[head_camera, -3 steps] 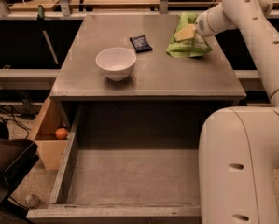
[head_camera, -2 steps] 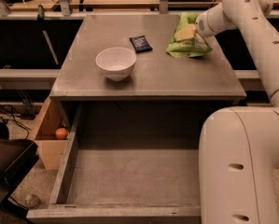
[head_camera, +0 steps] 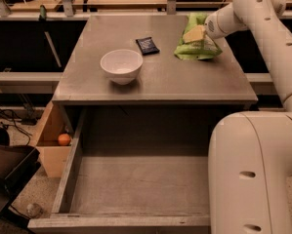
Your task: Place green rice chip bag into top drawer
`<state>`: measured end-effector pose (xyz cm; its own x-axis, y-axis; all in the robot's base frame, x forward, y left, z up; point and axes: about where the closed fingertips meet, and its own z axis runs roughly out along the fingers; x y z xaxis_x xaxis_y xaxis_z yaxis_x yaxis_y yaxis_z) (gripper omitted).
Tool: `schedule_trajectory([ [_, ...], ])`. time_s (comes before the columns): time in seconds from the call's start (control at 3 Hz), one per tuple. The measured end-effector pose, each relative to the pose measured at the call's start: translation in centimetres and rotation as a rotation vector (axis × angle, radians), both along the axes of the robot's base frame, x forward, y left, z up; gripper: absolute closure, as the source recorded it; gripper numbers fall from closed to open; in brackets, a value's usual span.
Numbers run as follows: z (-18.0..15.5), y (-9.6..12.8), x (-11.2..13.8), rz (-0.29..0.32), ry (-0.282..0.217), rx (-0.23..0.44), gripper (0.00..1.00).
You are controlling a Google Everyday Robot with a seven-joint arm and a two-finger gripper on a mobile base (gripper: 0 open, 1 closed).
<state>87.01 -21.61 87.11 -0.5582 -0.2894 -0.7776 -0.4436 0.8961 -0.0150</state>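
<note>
The green rice chip bag (head_camera: 198,48) lies on the grey cabinet top (head_camera: 184,82) at its far right. It is lime green, glossy and wrinkled. My gripper (head_camera: 196,33) is right on top of the bag, at the end of the white arm (head_camera: 262,13) that reaches in from the right. The top drawer (head_camera: 135,184) is pulled out wide open below the cabinet's front edge, and its flat grey bottom is bare.
A white bowl (head_camera: 121,65) stands on the cabinet top left of centre. A small dark blue packet (head_camera: 147,45) lies behind it, left of the bag. A light wooden crate (head_camera: 50,145) with an orange ball (head_camera: 63,139) sits on the floor left of the drawer. My white arm (head_camera: 253,174) fills the lower right.
</note>
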Motion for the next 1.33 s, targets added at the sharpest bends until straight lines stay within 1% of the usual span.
schedule_trajectory([
  [0.33,3.3,-0.9,-1.5,0.010,-0.056,-0.018,1.00],
  [0.67,9.9,-2.3,-5.8,0.031,-0.177,-0.055,1.00],
  [1.0,17.6,-4.5,-12.6,0.037,-0.368,-0.102,1.00],
  [1.33,23.0,-4.8,-20.3,0.049,-0.477,-0.128,1.00],
])
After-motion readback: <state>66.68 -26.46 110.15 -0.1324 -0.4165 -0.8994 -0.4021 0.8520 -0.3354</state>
